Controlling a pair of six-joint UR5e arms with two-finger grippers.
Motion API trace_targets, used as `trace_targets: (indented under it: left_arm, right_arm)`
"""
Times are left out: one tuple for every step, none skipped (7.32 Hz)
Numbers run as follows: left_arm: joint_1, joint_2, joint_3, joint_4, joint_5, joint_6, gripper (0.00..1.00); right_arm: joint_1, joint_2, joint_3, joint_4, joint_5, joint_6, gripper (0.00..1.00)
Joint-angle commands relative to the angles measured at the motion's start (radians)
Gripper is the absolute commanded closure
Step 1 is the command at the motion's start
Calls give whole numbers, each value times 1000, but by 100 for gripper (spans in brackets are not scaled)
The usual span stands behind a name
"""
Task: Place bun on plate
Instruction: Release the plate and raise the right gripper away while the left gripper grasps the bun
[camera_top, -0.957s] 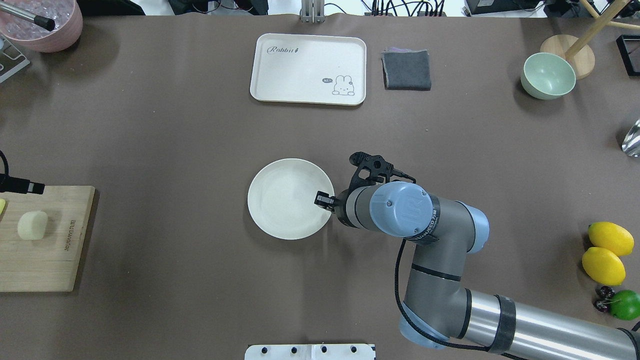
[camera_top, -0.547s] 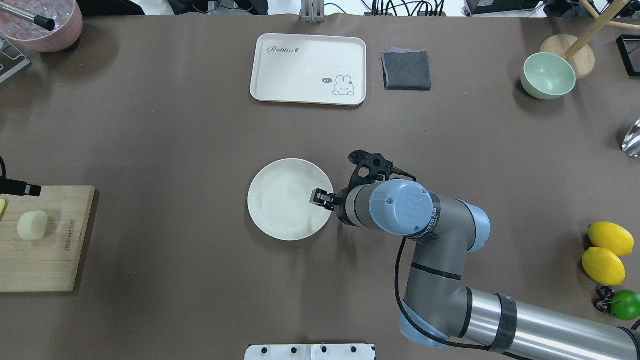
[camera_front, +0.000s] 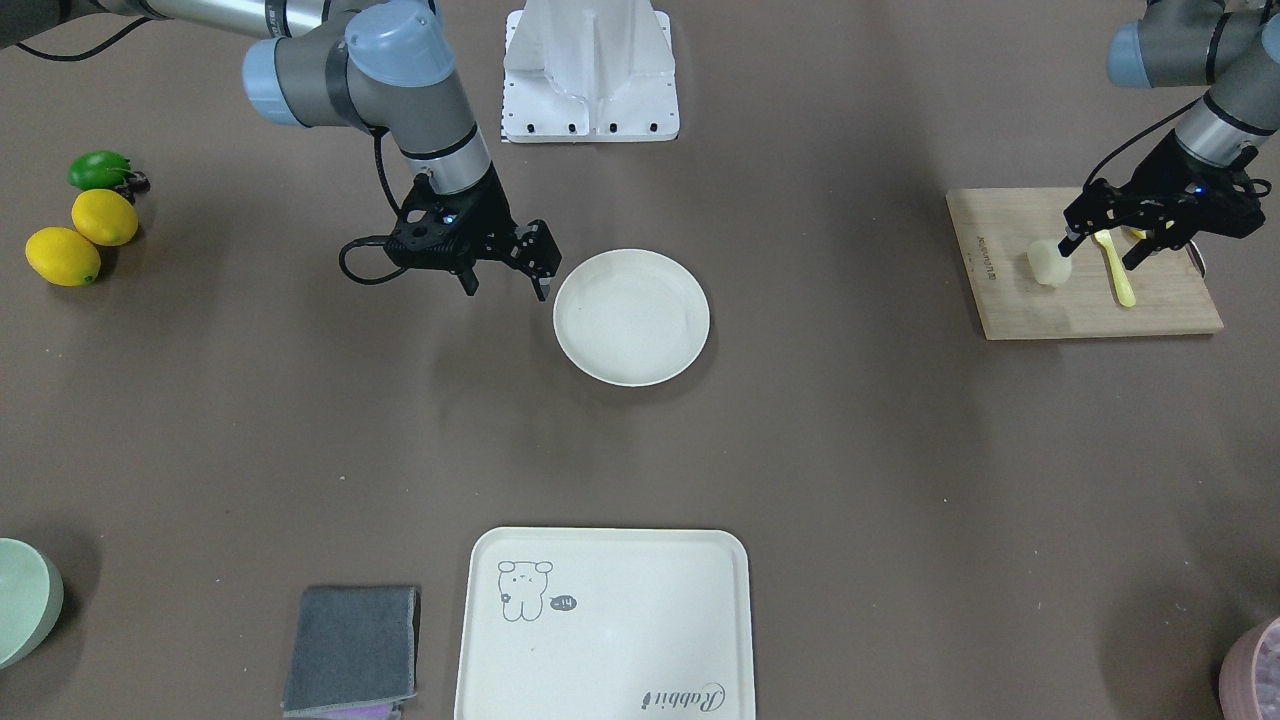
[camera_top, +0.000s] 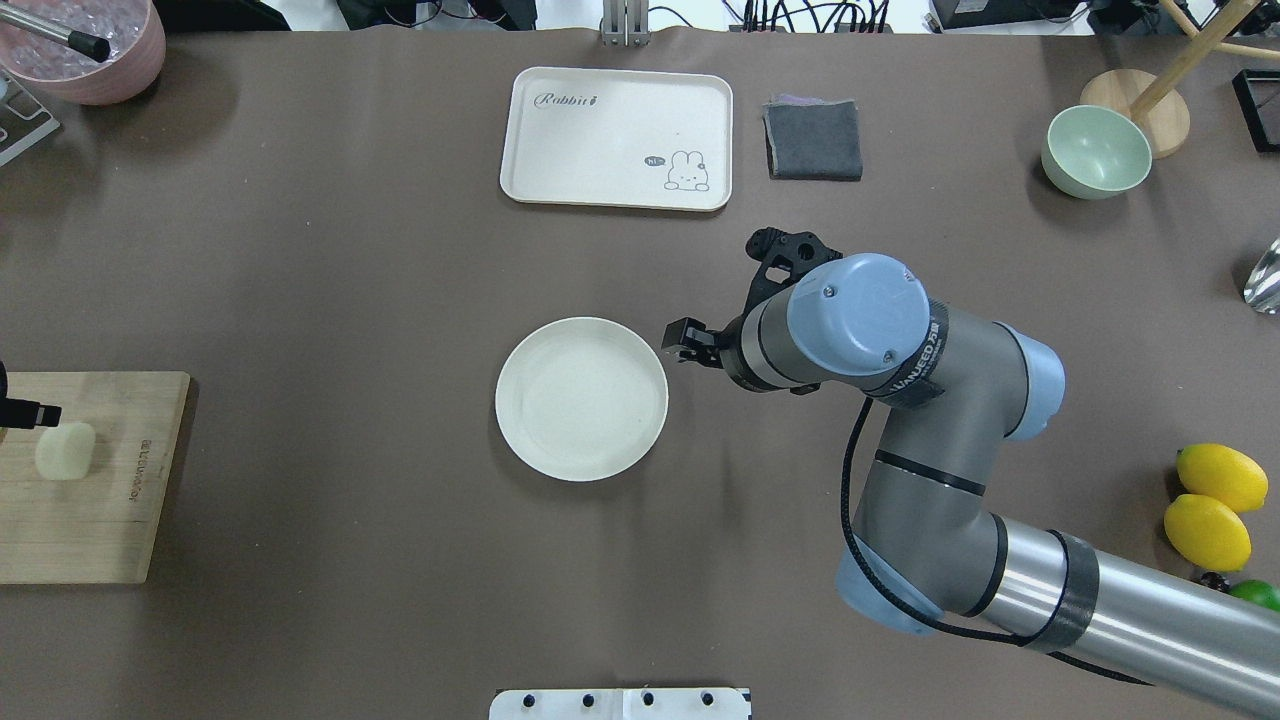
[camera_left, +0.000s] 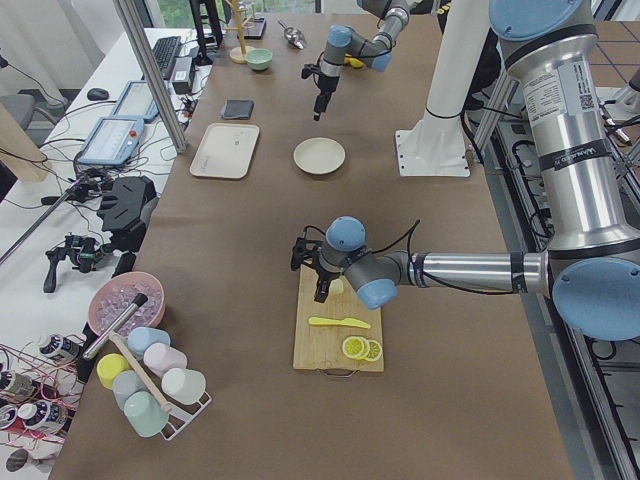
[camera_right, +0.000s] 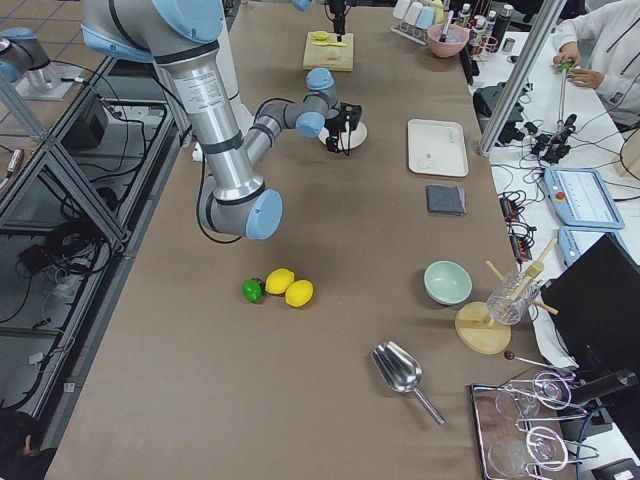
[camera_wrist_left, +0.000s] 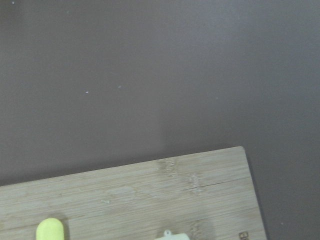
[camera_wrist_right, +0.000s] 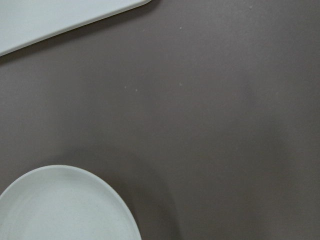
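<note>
Fingers (camera_front: 1072, 237) spread, left gripper (camera_front: 1102, 250) points down near bun (camera_front: 1047, 266).

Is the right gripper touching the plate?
Apart. The exterior left view shows the right gripper hanging above the plate, with a clear gap between them.

You see the bun (camera_front: 1048, 264), a small pale cream lump, smooth and rounded, resting on the wooden cutting board (camera_front: 1090, 310), on the half of it nearer the plate (camera_front: 632, 317). The plate is round, plain off-white with a shallow raised rim, and lies flat, bare face up, well apart from that board.
</note>
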Motion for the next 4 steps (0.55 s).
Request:
trace_targets:
  left_arm:
    - [59,5,7,-3,33,-7,3]
    - [73,2,9,-3,35,-6,3]
    - [84,1,9,-3,35,-4,5]
    - [105,1,10,-3,36,-4,9]
  right_arm:
    - [36,-55,54,-23,16,-59,0]
    - [39,-65,60,-23,18,-62,0]
    - [39,-66,60,-23,16,-62,0]
    - [39,-66,60,-23,16,-62,0]
